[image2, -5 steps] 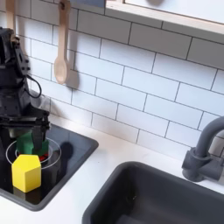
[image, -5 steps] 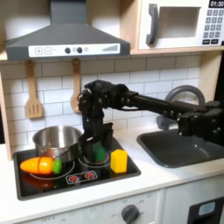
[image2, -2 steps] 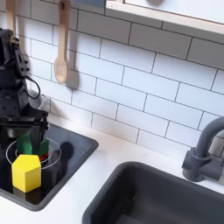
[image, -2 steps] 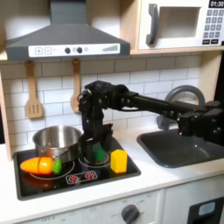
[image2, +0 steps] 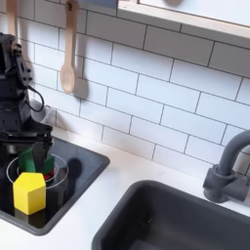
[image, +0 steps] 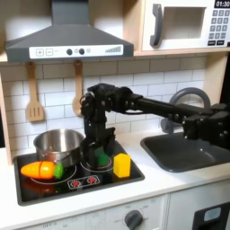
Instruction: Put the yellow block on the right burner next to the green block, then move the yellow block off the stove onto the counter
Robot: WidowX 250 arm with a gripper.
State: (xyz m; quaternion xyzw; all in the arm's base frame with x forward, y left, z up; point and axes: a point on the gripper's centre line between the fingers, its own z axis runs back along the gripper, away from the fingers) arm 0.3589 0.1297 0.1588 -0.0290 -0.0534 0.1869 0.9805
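The yellow block (image: 121,165) (image2: 29,192) stands free on the front right corner of the black stove (image: 81,185) (image2: 80,168), beside the right burner. Just behind it sits the green block (image: 101,157) (image2: 29,162). My gripper (image: 97,150) (image2: 29,156) points down over the green block. It is open, with one finger on each side of the block, and I cannot tell whether the fingers touch it. The white counter (image: 162,181) (image2: 127,178) runs around the stove.
A silver pot (image: 56,144) stands on the left burner with a toy carrot (image: 40,169) in front of it. The dark sink (image: 184,151) (image2: 181,220) and grey faucet (image: 184,97) (image2: 227,166) lie to the right. Wooden utensils (image: 34,94) (image2: 68,59) hang on the tiled wall.
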